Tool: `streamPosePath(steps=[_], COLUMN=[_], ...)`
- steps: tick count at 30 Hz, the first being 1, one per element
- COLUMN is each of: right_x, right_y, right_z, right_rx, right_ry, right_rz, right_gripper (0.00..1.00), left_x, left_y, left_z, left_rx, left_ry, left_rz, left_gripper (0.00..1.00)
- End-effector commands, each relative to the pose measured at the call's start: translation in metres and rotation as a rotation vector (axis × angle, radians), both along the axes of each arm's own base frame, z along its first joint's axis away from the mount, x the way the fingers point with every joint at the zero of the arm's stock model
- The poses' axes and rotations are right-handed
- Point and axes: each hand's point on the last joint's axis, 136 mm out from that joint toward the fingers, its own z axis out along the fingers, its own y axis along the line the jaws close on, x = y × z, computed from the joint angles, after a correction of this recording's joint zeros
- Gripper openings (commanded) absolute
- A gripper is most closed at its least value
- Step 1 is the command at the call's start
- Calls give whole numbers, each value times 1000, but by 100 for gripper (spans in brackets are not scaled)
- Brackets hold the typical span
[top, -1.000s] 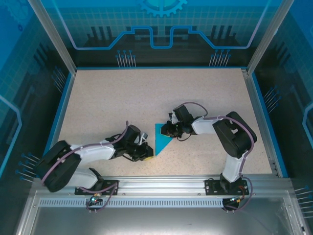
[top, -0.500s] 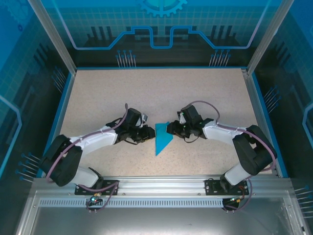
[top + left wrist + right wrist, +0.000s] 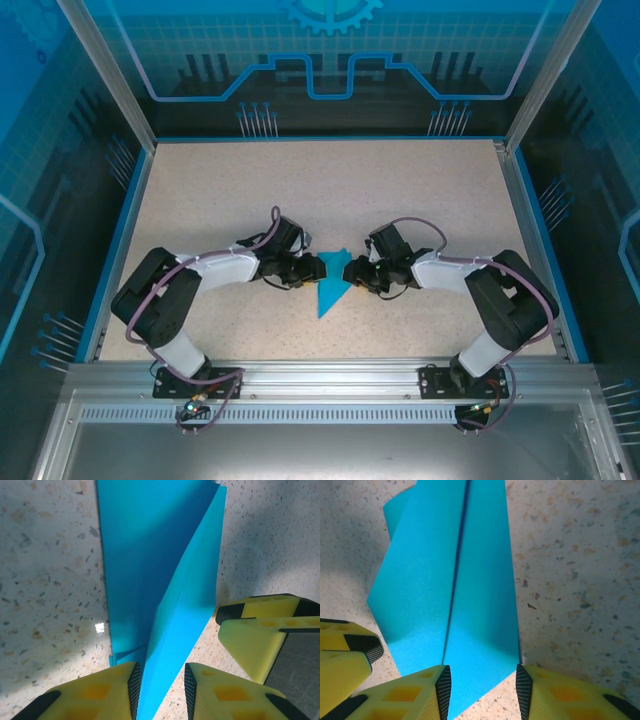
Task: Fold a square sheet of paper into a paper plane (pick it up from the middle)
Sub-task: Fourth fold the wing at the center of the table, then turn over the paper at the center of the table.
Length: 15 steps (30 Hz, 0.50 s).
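1. Two grippers meet at the middle of the table (image 3: 250, 190), nose to nose across the folded teal paper (image 3: 330, 285). The left gripper (image 3: 308, 270) comes in from the left of the frame and the right gripper (image 3: 358, 272) from the right.
2. From above, the paper is a creased, pointed shape. Its long axis runs almost up and down the frame, wide end uppermost and narrow tip toward the lower left. Both arms reach it crosswise, at the wide upper part, and neither is clearly nearer.
3. In the left wrist view, the left gripper (image 3: 160, 690) has its jaws parted around a raised flap of the folded teal paper (image 3: 150, 570). The flap's slanted edge runs down between the yellow fingers (image 3: 115, 690). Bare table shows beside it, so I judge it open, not pinching.
4. In the right wrist view, the right gripper (image 3: 480, 690) also stands open, and the near corner of the paper (image 3: 450, 580) fills the gap between its pads. The centre crease runs from the top of the frame down toward the lower-left pad.
5. Each wrist view catches a yellow fingertip of the opposite gripper at its edge, so the two are very close together.
6. My read is that the next fold turns on that crosswise approach. Whichever gripper closes has to catch only its own flap, on its own side of the crease, or the paper will skew.
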Motion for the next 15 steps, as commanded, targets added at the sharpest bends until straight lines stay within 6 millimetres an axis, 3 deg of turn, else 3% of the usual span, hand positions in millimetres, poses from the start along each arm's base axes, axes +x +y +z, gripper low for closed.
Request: streamPosePath(steps=[1,15], right_x=[-5,2], right_y=[3,14], right_z=[-7,-8], right_rx=[-3,81], right_ry=[28,52], right_rz=[-7,-80], right_gripper=[42,43], left_x=[3,-3], left_y=[0,3], left_z=[-3,-35], left_rx=[31,190], left_ry=[-5,57], left_rz=[-21,-62], left_gripper=[33,26])
